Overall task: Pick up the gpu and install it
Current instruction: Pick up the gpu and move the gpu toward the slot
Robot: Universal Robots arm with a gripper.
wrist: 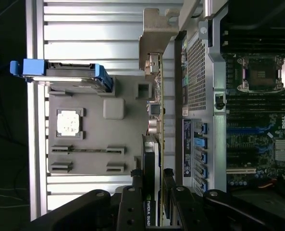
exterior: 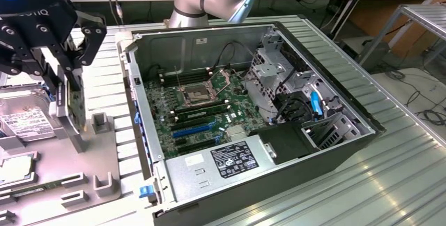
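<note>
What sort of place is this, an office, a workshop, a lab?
Probably a robotics lab bench for computer assembly: an open black desktop computer case with a green motherboard sits on a ribbed metal table, beside a grey parts tray, and a black robot gripper clamps a green-and-black gpu card.

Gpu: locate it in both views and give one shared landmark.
Exterior view: gpu upright in the tool, at the exterior view's left, at the tray.
Wrist view: gpu edge-on between tray and case.
Shared landmark: the tray.
</note>
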